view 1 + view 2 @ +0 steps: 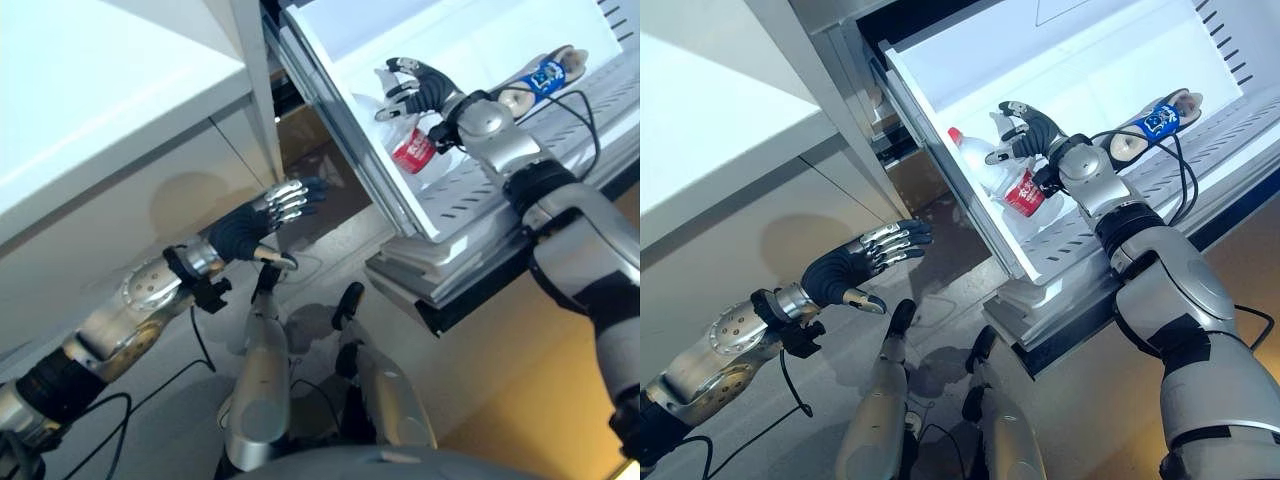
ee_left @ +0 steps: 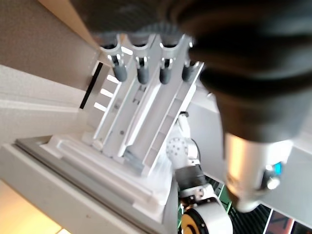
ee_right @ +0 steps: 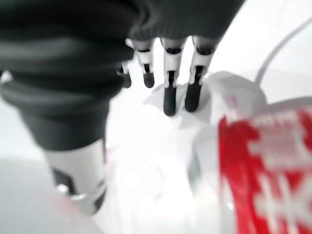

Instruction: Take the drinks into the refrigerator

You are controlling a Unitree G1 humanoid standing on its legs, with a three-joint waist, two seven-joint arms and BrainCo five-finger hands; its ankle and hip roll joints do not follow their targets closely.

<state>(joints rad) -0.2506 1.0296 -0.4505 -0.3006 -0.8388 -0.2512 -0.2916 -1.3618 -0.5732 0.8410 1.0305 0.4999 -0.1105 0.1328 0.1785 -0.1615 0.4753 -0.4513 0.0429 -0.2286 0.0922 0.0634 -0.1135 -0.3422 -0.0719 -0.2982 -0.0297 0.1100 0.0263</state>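
Left hand (image 1: 855,262): fingers straight, holding nothing, raised beside the open refrigerator (image 1: 1080,70). Right hand (image 1: 1032,130): inside the refrigerator, fingers loosely extended above red-labelled clear bottle (image 1: 1012,185), not clasping it. Bottle lying on slotted shelf (image 1: 1090,235). Farther along the shelf: blue-labelled bottle (image 1: 1155,122), lying.
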